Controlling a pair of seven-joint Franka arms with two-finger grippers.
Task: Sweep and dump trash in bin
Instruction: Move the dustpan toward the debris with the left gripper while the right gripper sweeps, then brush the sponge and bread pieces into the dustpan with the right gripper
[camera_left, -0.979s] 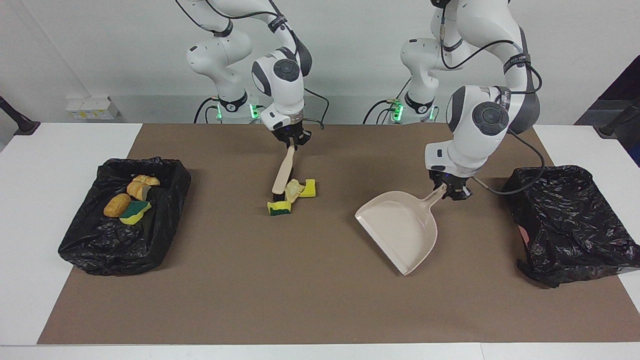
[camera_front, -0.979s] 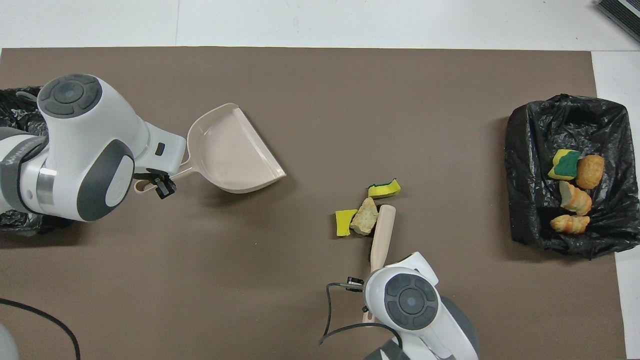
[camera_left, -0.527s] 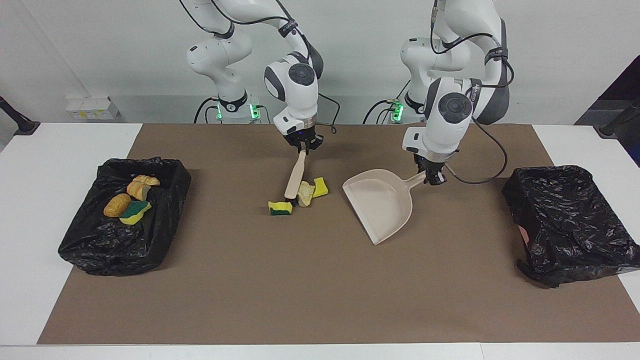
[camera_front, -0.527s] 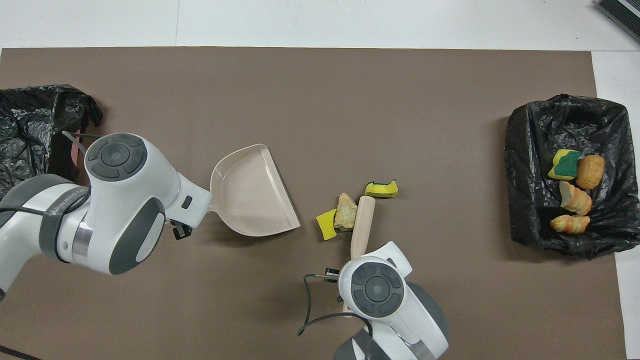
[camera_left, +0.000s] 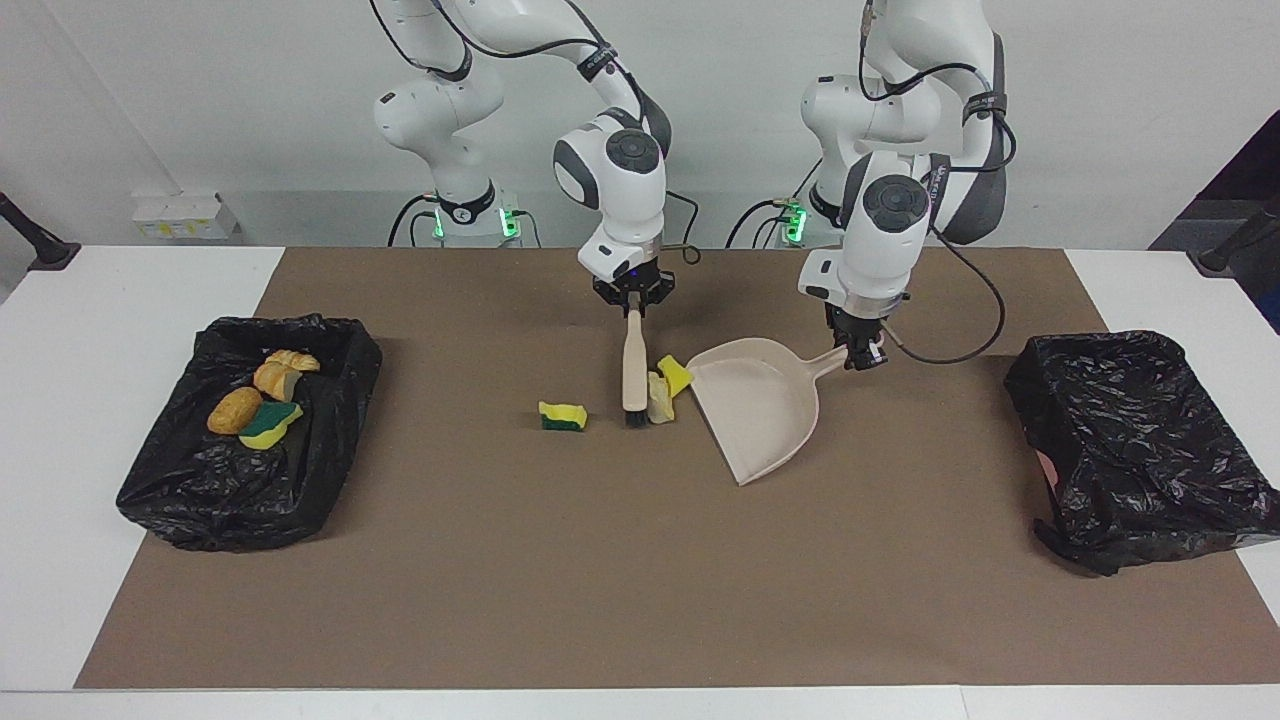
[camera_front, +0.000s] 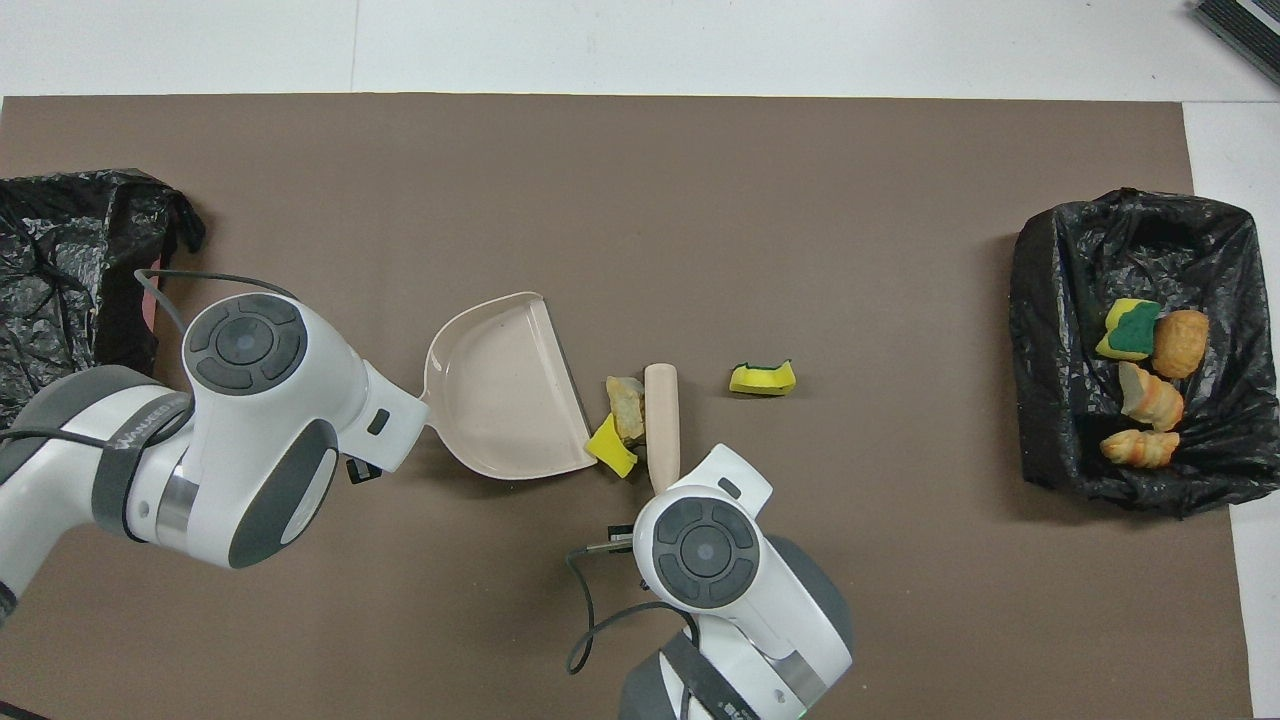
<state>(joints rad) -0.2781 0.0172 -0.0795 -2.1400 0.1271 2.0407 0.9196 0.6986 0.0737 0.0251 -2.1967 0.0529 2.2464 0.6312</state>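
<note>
My right gripper (camera_left: 634, 303) is shut on the handle of the beige brush (camera_left: 633, 362), whose bristles rest on the mat. The brush (camera_front: 662, 420) presses a tan chunk (camera_left: 658, 398) and a yellow sponge piece (camera_left: 676, 374) against the lip of the beige dustpan (camera_left: 762, 412). My left gripper (camera_left: 860, 357) is shut on the dustpan's handle, and the pan is tilted, its handle end held up off the mat. The chunk (camera_front: 627, 404) and sponge piece (camera_front: 611, 446) sit just outside the dustpan (camera_front: 500, 390). Another yellow-and-green sponge piece (camera_left: 562, 416) lies alone, toward the right arm's end.
A black-lined bin (camera_left: 335, 340) at the right arm's end holds several scraps (camera_left: 252, 410). A second black-lined bin (camera_left: 1130, 440) stands at the left arm's end. The brown mat (camera_left: 600, 580) covers the table's middle.
The right gripper swept the brush toward the left arm's end, pushing the chunk and one sponge piece to the dustpan's lip; one sponge stayed put. The left gripper brought the dustpan in toward them.
</note>
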